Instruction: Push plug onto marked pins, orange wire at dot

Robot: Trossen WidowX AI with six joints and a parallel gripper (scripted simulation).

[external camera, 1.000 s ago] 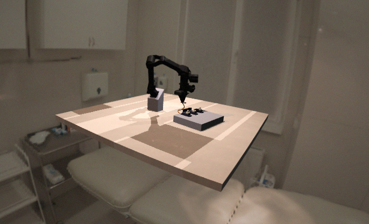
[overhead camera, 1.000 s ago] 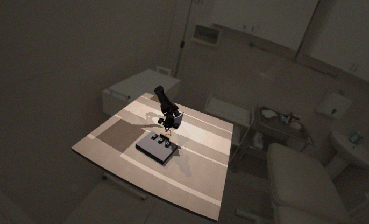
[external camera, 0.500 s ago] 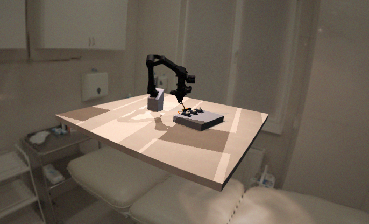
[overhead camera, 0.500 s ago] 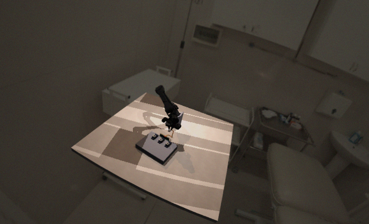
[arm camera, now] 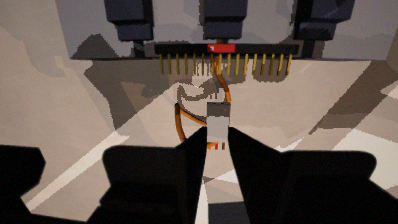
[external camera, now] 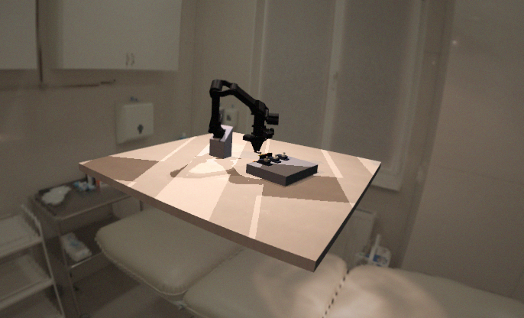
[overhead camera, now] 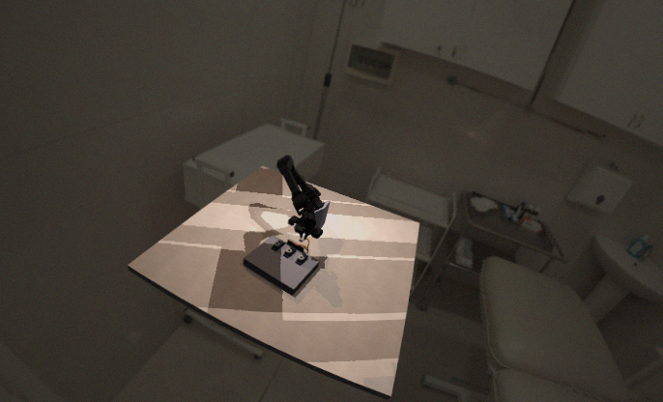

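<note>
The grey holder lies on the table. In the wrist view its black header has a row of gold pins pointing down the image, with a red band near the middle and a pale dot at the band's left end. My gripper is shut on the small grey plug. The plug is in front of the pins, apart from them, roughly square to the row and nearly below the band. At its rear, orange shows left, red middle, brown right. The square holes are hidden.
Three dark mounted blocks, one at the middle, stand on the holder behind the header. The orange lead runs from the holder past the plug and loops to its left. The arm's grey base block stands on the table.
</note>
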